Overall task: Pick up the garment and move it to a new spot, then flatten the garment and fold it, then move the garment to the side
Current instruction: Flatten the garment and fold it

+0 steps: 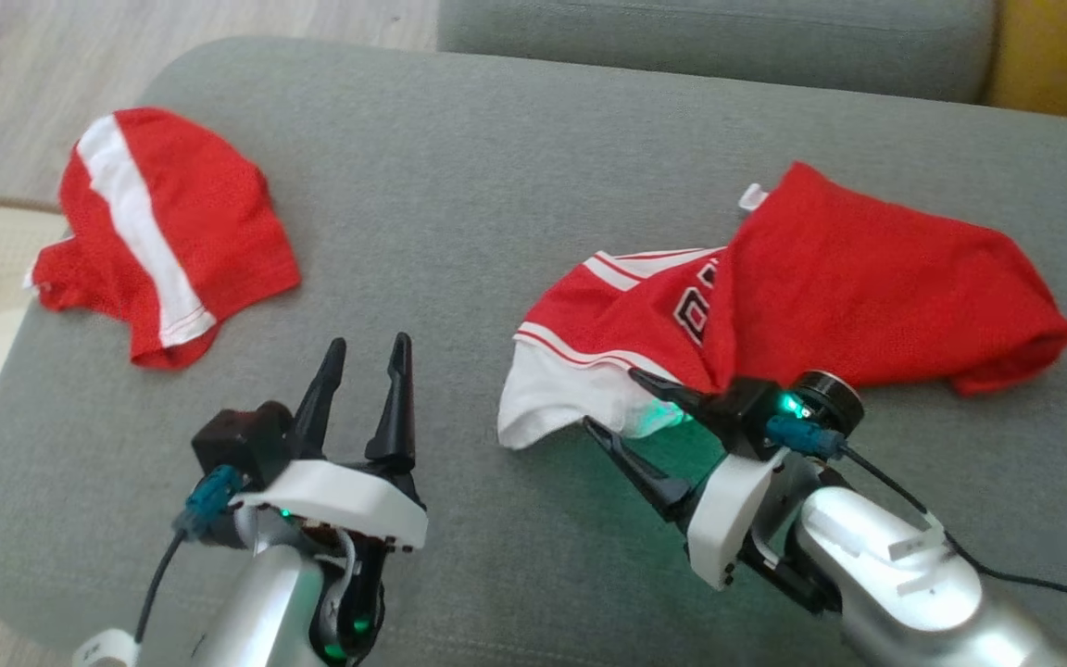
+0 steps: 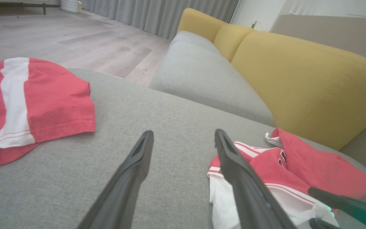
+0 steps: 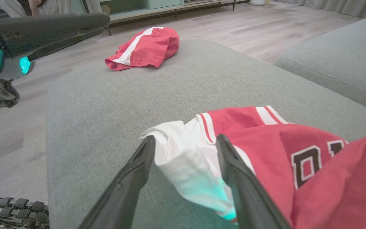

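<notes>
1. My right pincer [image 1: 609, 398] stands with its two fingers apart, clamped on nothing. The white hem [image 1: 543, 408] of the jersey [image 1: 867, 278] lies loose between them. I cannot tell whether the cloth touches either finger.
2. The jersey sits crumpled on the right half of the grey sofa cushion [image 1: 459, 185]. Its red bulk is folded over itself and the lettering is partly covered.
3. Its long axis runs from that white hem at my right pincer away to my right, ending at the far red corner. So nearly all of the cloth lies ahead of and to the right of that pincer, and only the hem end is within its fingers.
4. My left pincer [image 1: 370, 343] also has its fingers spread. It hovers over bare cushion with nothing between them.
5. From the left pincer the jersey lies to the right, near but apart. The red shorts [image 1: 182, 222] with the white stripe lie well apart to its left, at the cushion's edge.
6. I judge the right arm the nearer one for the hem end. The left arm could reach the striped edge beside the hem, but the far red corner looks like a long reach for it.
7. Flattening likely turns on drawing the cloth out along that hem-to-corner line, so each grasp should sit at an end of it and not in the heaped middle.
</notes>
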Tool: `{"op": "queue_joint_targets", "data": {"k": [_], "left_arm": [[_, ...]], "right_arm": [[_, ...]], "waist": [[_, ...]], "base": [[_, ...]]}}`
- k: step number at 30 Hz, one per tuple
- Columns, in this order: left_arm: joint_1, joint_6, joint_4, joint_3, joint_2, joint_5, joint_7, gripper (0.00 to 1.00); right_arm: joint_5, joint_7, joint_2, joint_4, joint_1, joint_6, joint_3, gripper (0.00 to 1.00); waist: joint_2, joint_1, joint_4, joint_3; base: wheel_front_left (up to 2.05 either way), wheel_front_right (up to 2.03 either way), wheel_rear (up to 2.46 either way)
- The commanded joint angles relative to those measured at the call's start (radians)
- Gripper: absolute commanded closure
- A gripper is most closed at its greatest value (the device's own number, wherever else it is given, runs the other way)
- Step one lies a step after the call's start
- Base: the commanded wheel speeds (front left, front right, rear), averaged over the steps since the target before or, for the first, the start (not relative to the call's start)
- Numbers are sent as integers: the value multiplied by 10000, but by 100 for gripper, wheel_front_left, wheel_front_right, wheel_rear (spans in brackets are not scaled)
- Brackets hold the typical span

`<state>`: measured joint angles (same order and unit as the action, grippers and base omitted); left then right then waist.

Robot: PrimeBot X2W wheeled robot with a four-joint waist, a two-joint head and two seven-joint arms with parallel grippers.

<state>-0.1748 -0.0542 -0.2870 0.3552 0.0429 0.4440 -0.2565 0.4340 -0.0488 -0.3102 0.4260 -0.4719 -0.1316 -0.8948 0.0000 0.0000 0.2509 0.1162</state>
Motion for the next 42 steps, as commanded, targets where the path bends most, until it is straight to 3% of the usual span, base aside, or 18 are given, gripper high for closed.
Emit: {"op": "queue_joint_targets", "data": {"k": [1,9,14,19,24,34,37,42], "left_arm": [[-293,1,281,-387,74,-73,-53,0],[-384,41,337,-590,74,-180,-53,0],[-490,66,497,-667,74,-238,-53,0],[-488,112,782,-669,74,-172,-53,0],[-296,241,1018,-649,74,295,-53,0],[-338,288,1070,-617,74,312,-53,0],[-487,306,1040,-431,74,312,-53,0],[-727,287,896,-15,74,510,-53,0]], "right_arm": [[115,28,65,-322,-22,9,65,0],[198,-8,-50,-777,-96,9,1661,0],[-502,-302,62,-1020,351,9,4110,0],[-1617,-910,880,-1578,1521,9,6726,0],[-2104,-1227,1976,-2411,2803,9,8245,0],[-2710,-871,2429,-3137,3071,9,8704,0],[-2756,-450,2242,-3143,2619,9,8512,0],[-2407,887,1355,-2657,1247,9,7823,0]], "waist": [[0,0,-250,-95],[0,0,-1100,-295],[0,0,-1475,-387],[0,0,-1784,-421],[0,0,-2103,-319],[0,0,-2174,43],[0,0,-1952,303],[0,0,-1343,742]], "base": [[0,0,0],[0,0,0],[0,0,0],[0,0,0],[0,0,0],[0,0,0],[0,0,0],[0,0,0]]}}
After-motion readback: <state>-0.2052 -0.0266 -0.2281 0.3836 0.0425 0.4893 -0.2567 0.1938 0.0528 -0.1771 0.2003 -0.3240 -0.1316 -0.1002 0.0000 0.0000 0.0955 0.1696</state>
